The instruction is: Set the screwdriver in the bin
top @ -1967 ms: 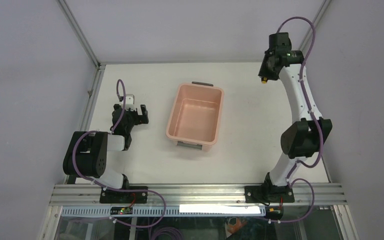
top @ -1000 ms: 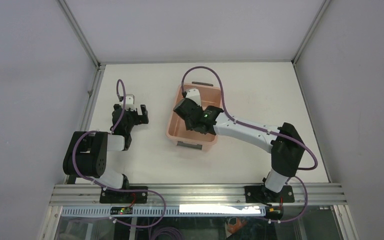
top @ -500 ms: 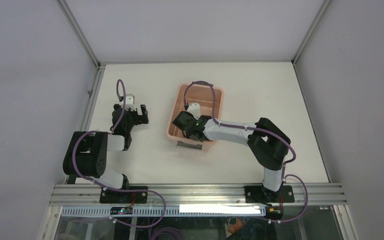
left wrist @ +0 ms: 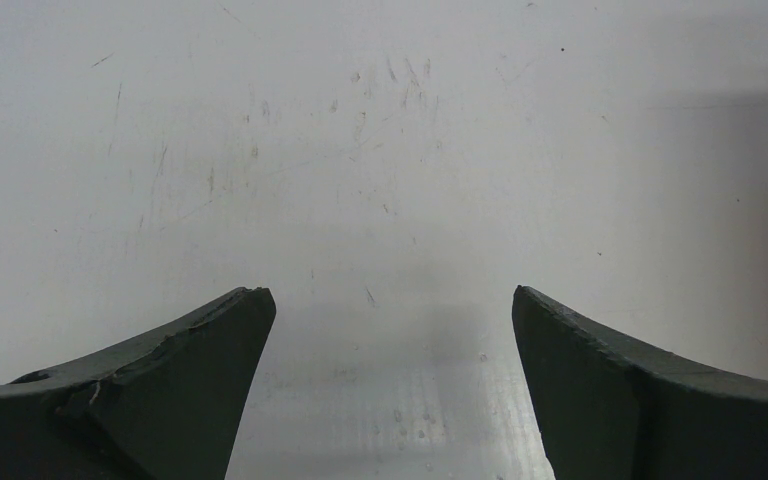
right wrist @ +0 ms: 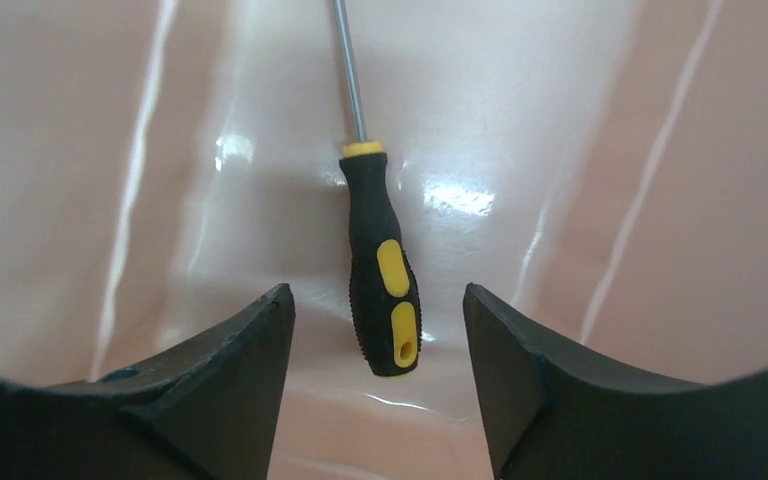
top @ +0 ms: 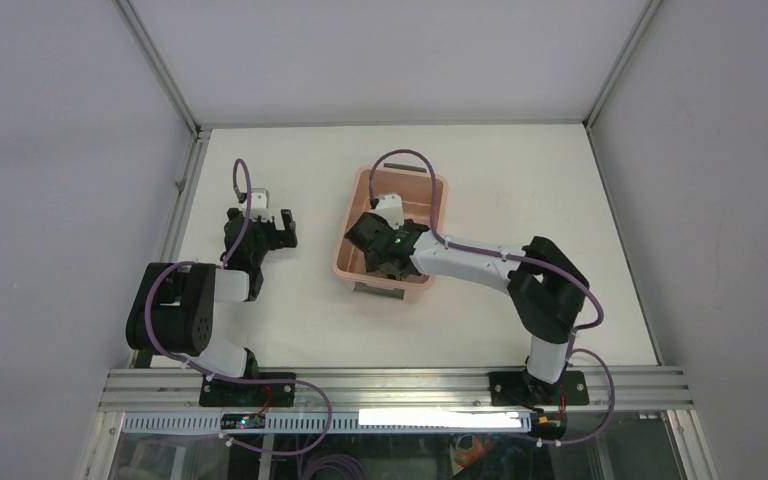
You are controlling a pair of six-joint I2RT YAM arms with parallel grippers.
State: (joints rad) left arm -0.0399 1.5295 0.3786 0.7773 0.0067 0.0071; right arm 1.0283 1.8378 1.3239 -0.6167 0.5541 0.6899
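the right arm reaches in over the salmon-pink rectangular plastic bin (top: 442, 196), which sits in the middle of the white surface (top: 520, 200), with its wrist low inside the tub. through its wrist camera i see the small screwdriver with the black-and-yellow handle and thin metal shaft (right wrist: 380, 290) lying, as far as i can judge, on the glossy pink floor of the bin. the handle end is nearest the camera and the shaft points away. the right pincer (right wrist: 375, 297) stands parted, with a clear gap between the handle and each dark finger, so it grips nothing. the tool looks let go and already where it belongs.

what remains, i'd say, is a clean exit. the fingers flank the handle closely, so a straight lift would be best, with no sideways swing until the tips are above the rim, or a finger could nudge the handle or knock a wall. the purple cable (top: 405, 160) loops over the far end of the tub and should not catch on the rim.

the left pincer (left wrist: 390, 295) is spread open over bare surface, well apart from the bin, and has no part in this.
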